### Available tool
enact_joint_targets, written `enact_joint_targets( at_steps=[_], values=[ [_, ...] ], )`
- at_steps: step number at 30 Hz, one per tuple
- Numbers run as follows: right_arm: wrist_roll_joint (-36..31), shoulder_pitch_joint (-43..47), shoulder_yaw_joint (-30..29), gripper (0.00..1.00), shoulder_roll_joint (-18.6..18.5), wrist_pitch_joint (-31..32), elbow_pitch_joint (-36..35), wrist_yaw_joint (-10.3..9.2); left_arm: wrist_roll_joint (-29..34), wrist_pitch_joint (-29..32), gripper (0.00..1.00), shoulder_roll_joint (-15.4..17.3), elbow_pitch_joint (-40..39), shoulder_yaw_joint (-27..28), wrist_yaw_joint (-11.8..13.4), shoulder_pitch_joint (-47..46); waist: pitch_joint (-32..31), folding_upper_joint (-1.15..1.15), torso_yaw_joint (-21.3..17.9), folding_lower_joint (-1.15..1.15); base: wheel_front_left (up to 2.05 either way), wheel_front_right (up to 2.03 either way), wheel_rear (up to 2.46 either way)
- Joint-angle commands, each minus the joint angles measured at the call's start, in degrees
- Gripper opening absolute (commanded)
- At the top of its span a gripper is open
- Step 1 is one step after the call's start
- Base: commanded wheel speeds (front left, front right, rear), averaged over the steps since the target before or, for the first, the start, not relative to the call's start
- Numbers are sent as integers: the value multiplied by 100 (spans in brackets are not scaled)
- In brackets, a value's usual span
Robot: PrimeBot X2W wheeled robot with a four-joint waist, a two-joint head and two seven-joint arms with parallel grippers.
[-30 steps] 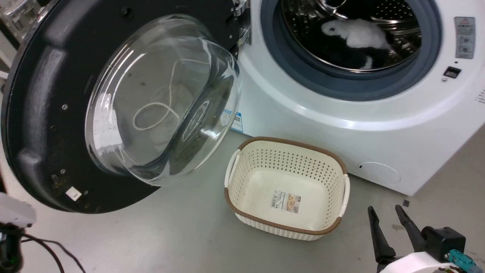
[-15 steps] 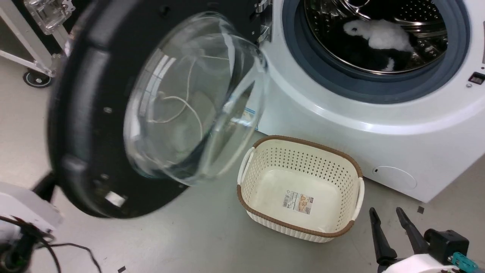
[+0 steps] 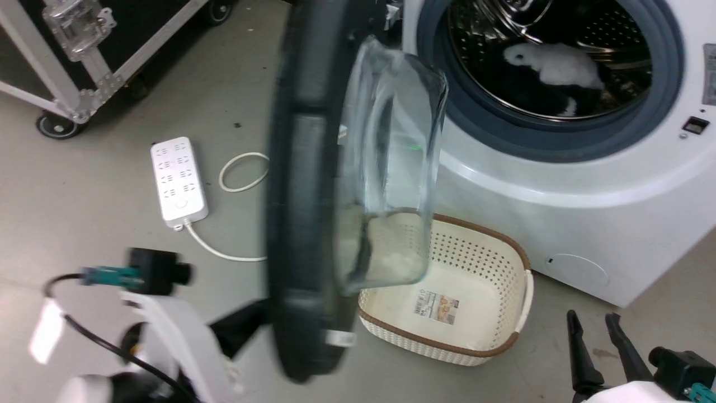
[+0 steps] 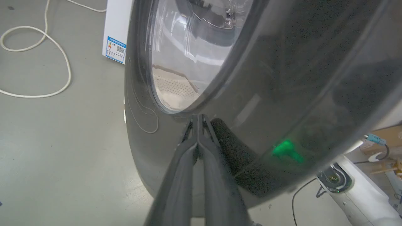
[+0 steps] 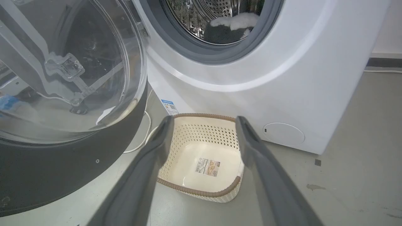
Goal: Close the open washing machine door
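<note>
Two grippers: left gripper [image 4: 198, 118], fingers together, is pressing the washing machine door [image 3: 305, 196], half-swung beside the washing machine [image 3: 587, 212]; right gripper [image 5: 204, 122] is hanging open. Steady pushing should latch it.

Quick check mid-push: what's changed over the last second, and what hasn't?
The washing machine door has swung from wide open to nearly edge-on in the head view, partway toward the drum opening of the washing machine. The left gripper, shut, presses its tips on the door's outer face; nothing grasped or released. The camera shifted slightly too. Unchanged: right gripper open and idle, basket in front of the machine.
</note>
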Motion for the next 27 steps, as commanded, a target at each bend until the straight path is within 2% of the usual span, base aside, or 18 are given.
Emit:
enact_joint_targets(
  at_steps=[1, 6, 12, 19, 27],
  values=[
    [54, -63, -27, 100, -1, -56, 43, 5, -120, 40, 0, -6, -105, -112, -56, -14, 4, 0, -51, 0, 0, 0, 0],
    [177, -87, -133, 100, -1, -157, 140, 5, -191, -199, 0, 8, -476, -928, -87, -303, 89, 0, -325, 0, 0, 0, 0],
    [315, -151, -248, 100, -1, -263, 231, 5, 227, -999, 0, 104, -283, -1998, -125, -1064, 277, 0, -809, 0, 0, 0, 0],
    [480, -296, -300, 100, -1, -363, 315, 6, 1049, -2125, 0, 85, 928, -3261, -167, -2361, 563, 0, -1494, 0, 0, 0, 0],
    [652, -495, -164, 100, -1, -368, 220, 6, 1773, -3264, 0, -314, 2580, -3730, -167, -3579, 883, 0, -2315, 0, 0, 0, 0]
  ],
)
